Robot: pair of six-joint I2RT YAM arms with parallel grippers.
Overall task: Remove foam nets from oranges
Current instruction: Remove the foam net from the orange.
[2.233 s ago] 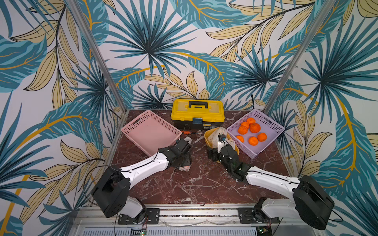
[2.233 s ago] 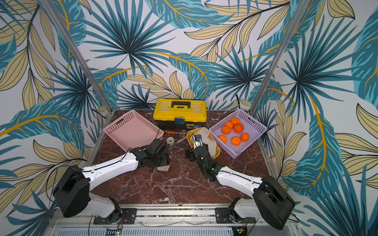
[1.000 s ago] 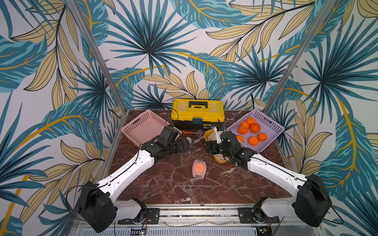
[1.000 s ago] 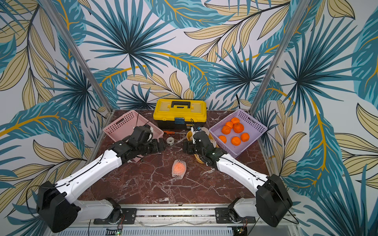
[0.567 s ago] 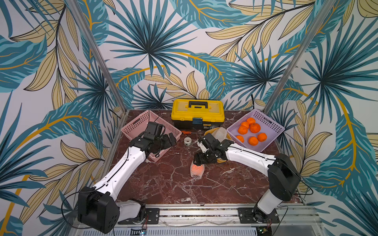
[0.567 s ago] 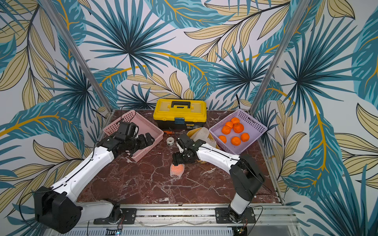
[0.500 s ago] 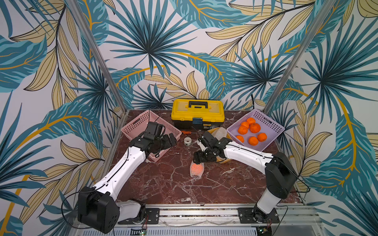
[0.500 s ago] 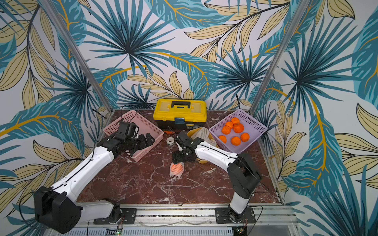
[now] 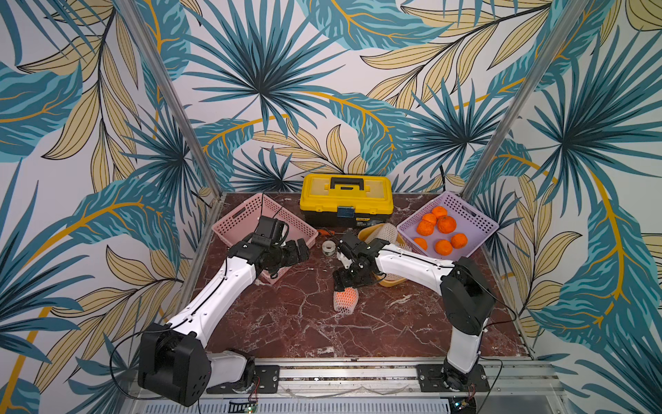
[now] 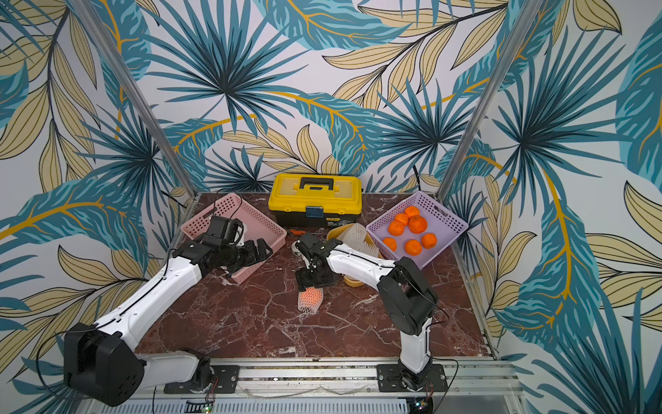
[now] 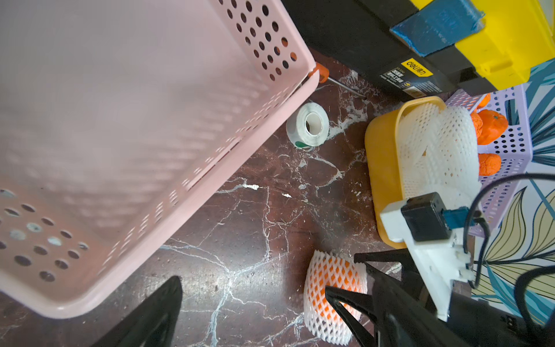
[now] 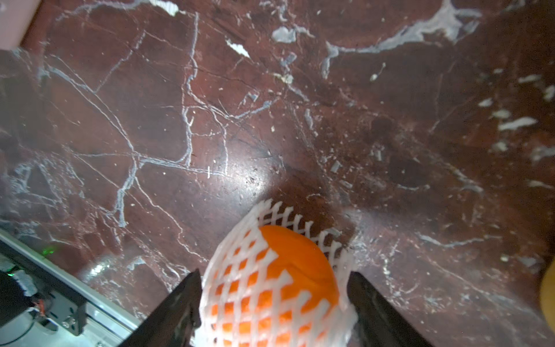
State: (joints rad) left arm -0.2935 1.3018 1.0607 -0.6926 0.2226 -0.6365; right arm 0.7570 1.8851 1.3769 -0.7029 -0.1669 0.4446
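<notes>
Tabletop (image 9: 286, 333): red-brown veined marble, closed in by leaf-print walls (image 9: 322, 107) at the back and both sides, with a metal rail (image 9: 358, 372) along the front edge.
Open room: broad bare stretch from the netted fruit forward to the rail. Crowded toward the back, with pink basket (image 9: 233, 224), yellow toolbox (image 9: 346, 200), yellow tub (image 9: 392, 283) and purple basket (image 9: 476, 222) side by side. Tape roll (image 9: 327, 248) between pink basket and tub.
Foam net (image 9: 345, 304): white sleeve of diamond mesh, lying on the tabletop near the middle, just in front of the yellow tub.
Orange (image 12: 300, 264): inside that net, bright skin showing through the holes and bare at one open end.
Bare oranges (image 9: 446, 224): several, in the purple basket.
Loose foam nets (image 9: 385, 233): empty, heaped in the yellow tub.
Right pincer (image 12: 273, 300): down over the netted fruit, one finger at each side of the foam and against it. Clamped or only touching, cannot tell.
Left pincer (image 9: 301, 248): jaws spread wide, empty, at the pink basket's near corner, well apart from the net.
Change: net and fruit on the same spot as half a second ago. Right pincer up by the yellow tub a second ago, now down at the net. Left arm nearer the middle then, now back over the pink basket.
</notes>
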